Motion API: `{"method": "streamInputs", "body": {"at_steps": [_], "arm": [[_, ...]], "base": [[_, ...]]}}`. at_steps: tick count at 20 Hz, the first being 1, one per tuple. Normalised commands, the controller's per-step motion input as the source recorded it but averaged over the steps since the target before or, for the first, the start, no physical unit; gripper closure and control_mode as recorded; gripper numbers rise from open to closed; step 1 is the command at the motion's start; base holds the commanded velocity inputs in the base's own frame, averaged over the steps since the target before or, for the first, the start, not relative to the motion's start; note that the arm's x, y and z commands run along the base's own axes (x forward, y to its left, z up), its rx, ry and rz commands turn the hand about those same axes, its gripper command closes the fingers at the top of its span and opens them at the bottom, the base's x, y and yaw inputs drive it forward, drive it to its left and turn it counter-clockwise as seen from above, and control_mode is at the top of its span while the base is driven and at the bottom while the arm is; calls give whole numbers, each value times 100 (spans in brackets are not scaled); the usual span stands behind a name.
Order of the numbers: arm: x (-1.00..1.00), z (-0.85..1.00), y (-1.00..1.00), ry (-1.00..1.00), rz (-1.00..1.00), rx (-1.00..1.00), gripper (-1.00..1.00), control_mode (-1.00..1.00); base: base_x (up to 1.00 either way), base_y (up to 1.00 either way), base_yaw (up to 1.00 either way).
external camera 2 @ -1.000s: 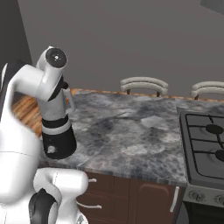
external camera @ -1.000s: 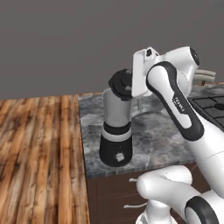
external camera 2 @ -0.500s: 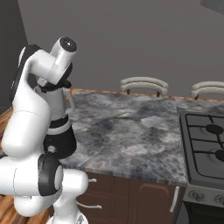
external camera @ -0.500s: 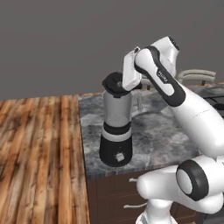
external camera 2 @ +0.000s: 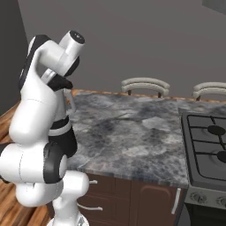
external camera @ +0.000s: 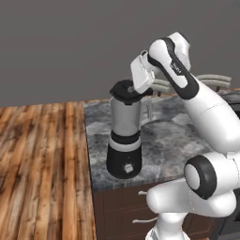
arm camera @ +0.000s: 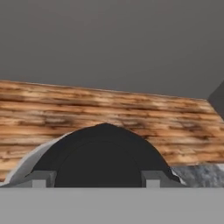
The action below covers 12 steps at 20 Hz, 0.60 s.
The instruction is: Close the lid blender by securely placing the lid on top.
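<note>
Sitting on the blender (external camera: 125,136) jar at the table's (external camera: 168,140) near-left corner, the black lid (external camera: 124,89) has the pincer (arm camera: 95,178) right at it, fingers either side, grip hard to call; wood floor (external camera: 42,159) beyond

You have one blender (external camera: 124,136), one lid (external camera: 123,90), two chairs (external camera 2: 145,85) (external camera 2: 211,90) and one stove (external camera 2: 206,150).
</note>
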Motion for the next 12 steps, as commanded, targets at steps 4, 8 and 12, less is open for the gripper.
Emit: {"method": "streamInputs", "body": {"at_steps": [4,8,12], "arm": [[0,-10,13,6,14,0,100,-100],[11,-3,35,12,13,0,100,-100],[10,-1,35,15,12,0,100,-100]], "base": [[0,0,0],[0,0,0],[0,0,0]]}}
